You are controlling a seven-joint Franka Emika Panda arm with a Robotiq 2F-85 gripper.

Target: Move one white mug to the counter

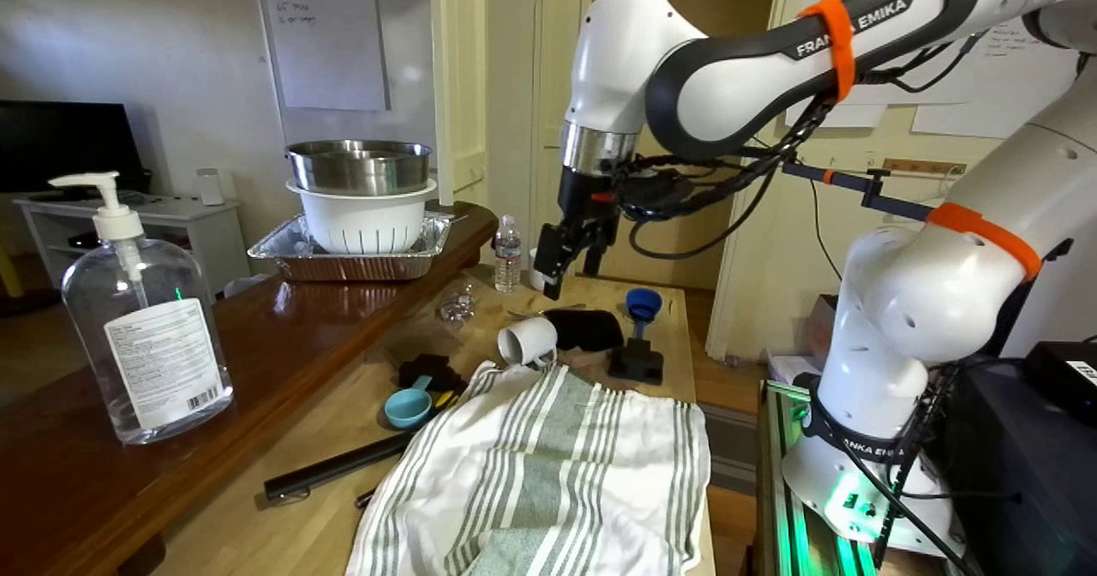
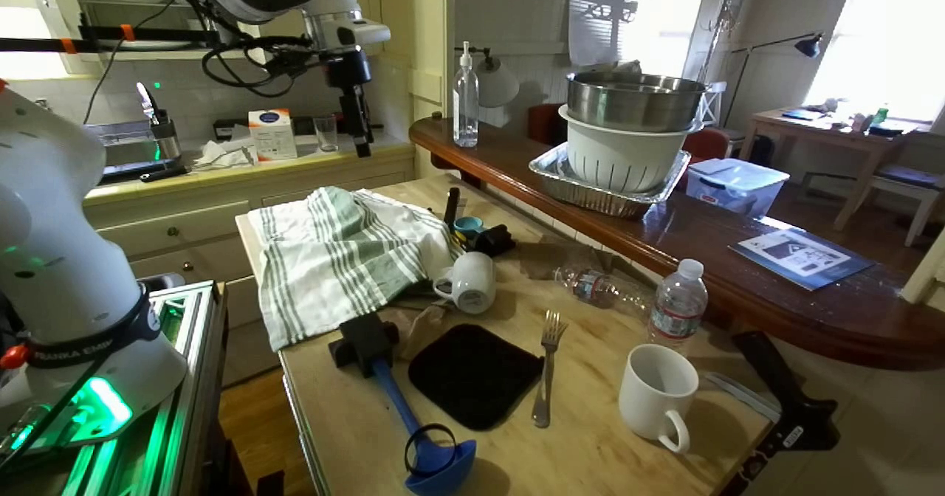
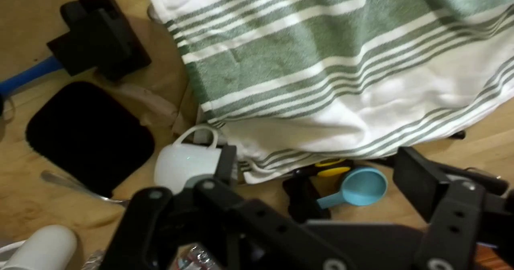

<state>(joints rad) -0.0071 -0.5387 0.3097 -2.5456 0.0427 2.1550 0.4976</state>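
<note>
Probably the target is the white mug (image 3: pixel 182 167) lying on its side on the table (image 2: pixel 583 407), handle toward the striped cloth (image 3: pixel 281 53); a second white mug (image 2: pixel 650 400) stands upright near the water bottle (image 2: pixel 675 308), farther off. The claw (image 1: pixel 572 280) hangs above, fingers (image 3: pixel 419 183) well apart and nothing between them. In the wrist view the tipped mug lies to one side — mostly outside the gap, one end hidden behind a finger. Its long axis runs roughly along the closing line, so the grasp likely calls for a shift toward it and a turn — to pinch across the body. The counter (image 1: pixel 283 327) lies on the side away from the arm's base (image 1: pixel 874 486).
</note>
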